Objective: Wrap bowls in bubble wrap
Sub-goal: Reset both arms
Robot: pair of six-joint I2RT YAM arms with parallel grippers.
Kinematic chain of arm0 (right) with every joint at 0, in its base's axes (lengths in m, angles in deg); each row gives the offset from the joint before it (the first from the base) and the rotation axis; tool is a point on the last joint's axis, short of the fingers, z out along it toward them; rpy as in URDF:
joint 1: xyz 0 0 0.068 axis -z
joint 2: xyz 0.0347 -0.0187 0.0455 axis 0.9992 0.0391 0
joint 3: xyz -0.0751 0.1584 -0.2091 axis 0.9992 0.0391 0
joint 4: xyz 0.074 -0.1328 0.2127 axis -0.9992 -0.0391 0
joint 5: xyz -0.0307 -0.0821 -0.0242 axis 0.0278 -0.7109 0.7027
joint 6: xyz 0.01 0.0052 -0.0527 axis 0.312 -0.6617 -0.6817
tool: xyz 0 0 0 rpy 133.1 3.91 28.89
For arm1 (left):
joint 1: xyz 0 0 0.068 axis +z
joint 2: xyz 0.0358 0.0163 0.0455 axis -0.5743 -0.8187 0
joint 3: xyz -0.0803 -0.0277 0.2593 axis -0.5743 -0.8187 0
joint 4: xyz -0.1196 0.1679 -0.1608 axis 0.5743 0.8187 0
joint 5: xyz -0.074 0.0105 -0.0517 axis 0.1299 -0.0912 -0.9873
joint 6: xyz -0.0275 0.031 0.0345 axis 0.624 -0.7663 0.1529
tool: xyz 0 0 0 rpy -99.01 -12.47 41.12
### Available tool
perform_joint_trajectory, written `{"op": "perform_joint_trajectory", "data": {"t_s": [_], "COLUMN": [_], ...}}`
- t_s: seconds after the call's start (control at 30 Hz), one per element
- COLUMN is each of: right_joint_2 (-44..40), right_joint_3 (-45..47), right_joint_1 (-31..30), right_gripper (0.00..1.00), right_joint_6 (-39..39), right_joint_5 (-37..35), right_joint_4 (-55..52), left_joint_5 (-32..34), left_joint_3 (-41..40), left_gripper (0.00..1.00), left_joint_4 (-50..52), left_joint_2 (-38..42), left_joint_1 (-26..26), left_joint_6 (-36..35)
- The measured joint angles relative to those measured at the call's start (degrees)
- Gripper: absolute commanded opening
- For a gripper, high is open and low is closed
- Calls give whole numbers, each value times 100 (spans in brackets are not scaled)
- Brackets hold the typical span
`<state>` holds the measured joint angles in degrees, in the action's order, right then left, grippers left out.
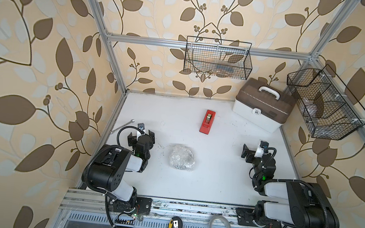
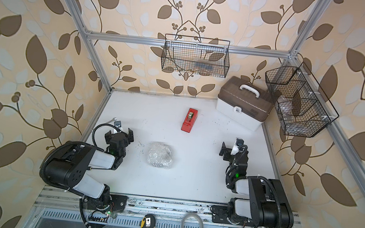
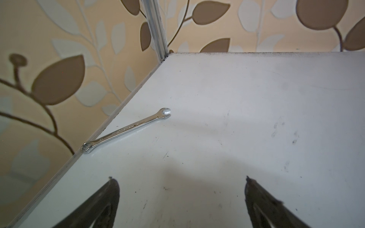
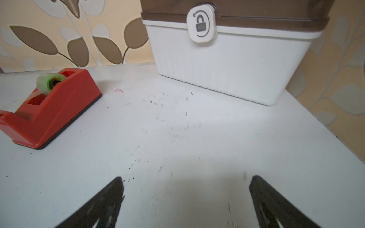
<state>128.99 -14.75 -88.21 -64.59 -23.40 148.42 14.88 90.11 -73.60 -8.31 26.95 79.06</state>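
Seemingly the wrapping itself is done: in both top views the bubble wrap (image 1: 176, 160) (image 2: 153, 158) is bunched into a crinkled, rounded bundle near the middle of the tabletop (image 1: 216, 181), and the curved rim of the clear bowl (image 1: 191, 154) (image 2: 168, 152) shows through it on one side. The bundle lies free, touching neither arm

The left hand (image 1: 141, 134) sits well apart from the bundle at the tabletop's left side, jaws spread wide and empty; its wrist view shows only bare surface between the two fingertips (image 3: 113, 183), with a small combination wrench (image 3: 126, 131) lying by the edge. The right hand (image 1: 247, 154) is likewise released and empty on the far side, its wrist view looking over bare tabletop toward the red tape dispenser (image 4: 51, 106) and the white storage box (image 4: 217, 65) with its brown lid

Whether the wrap is taped or only folded over cannot be told from here. My reading is that the task is at or close to its end. If the folds are loose, the next move would call for one hand to pin the bundle while the other draws tape from the dispenser; otherwise nothing remains but to leave it be
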Motion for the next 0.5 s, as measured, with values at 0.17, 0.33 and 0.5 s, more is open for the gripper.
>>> {"op": "perform_joint_trajectory", "data": {"t_s": [0.17, 0.33, 0.5], "right_joint_2": [7, 7, 7], "right_joint_3": [-304, -313, -313], "right_joint_1": [-94, -118, -142], "right_gripper": [100, 100, 100], "right_joint_6": [-85, -122, -133], "right_joint_5": [-120, -201, -247], "right_joint_4": [-39, -118, -144], "left_joint_5": [-155, -376, -597], "left_joint_3": [90, 251, 422], "left_gripper": [99, 99, 99], "left_joint_4": [243, 608, 831], "left_joint_2": [-2, -2, -7], "left_joint_1": [72, 262, 376], "left_joint_6": [94, 162, 229]}}
